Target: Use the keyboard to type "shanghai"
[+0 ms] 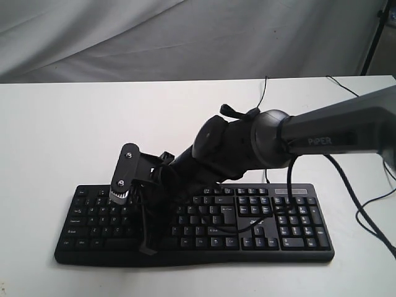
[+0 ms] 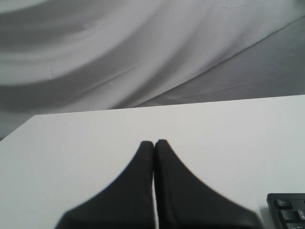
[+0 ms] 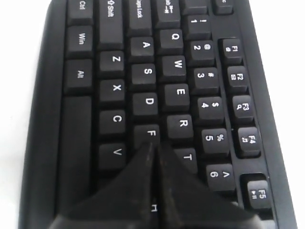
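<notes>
**Right tip over the letter keys, left arm parked off the board**

Nearest me in the exterior view lies the wide black plastic keyboard [image 1: 204, 236], flat on the white table [image 1: 62, 124] close to its front edge. Its long axis runs side to side across that view, with the space-bar row toward the camera and the number pad at the right end. I judge it stiff but light, and apt to skate on the smooth top if nudged sideways. There is nothing to grasp here: the place to touch is one key cap, pressed straight down.

The right gripper [image 3: 155, 145] reaches across to the letter half, its black fingers pressed together into one blunt tip and holding nothing. The tip hangs just beside the F key [image 3: 151, 132] (whether it touches a cap I cannot tell). The left gripper [image 2: 154, 143] is likewise pinched together and empty, over bare table near the keyboard's corner.

Beyond, a thin black cable [image 1: 265, 93] trails toward the grey cloth backdrop [image 1: 124, 37].
</notes>
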Controlling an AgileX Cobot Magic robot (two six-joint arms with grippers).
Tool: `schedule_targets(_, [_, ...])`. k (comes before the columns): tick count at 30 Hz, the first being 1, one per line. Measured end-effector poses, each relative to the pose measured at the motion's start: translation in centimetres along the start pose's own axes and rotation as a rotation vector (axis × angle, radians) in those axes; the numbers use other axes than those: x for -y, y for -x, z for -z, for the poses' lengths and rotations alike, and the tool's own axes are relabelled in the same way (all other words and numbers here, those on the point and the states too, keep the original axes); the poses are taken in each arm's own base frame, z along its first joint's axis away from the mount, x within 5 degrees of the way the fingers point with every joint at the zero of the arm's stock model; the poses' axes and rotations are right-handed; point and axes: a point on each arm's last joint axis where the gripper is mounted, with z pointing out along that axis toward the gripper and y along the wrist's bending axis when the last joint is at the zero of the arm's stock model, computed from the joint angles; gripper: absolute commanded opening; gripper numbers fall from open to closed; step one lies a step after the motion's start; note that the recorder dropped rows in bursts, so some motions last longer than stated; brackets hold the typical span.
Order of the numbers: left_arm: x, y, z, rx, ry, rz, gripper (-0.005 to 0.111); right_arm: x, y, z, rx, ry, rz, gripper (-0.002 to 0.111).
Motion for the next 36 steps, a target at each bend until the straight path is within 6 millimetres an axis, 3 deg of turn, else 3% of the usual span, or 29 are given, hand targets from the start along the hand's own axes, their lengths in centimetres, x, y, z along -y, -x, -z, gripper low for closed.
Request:
schedule_targets(7, [0.0,0.0,0.0,0.000,0.000,0.000,0.001,0.1,0.7,0.9,0.020,-0.015,0.013,0.000])
schedule_targets(36, [0.0,0.0,0.0,0.000,0.000,0.000,0.001,0.3,0.0,1.7,-0.051,0.012,0.034,0.000])
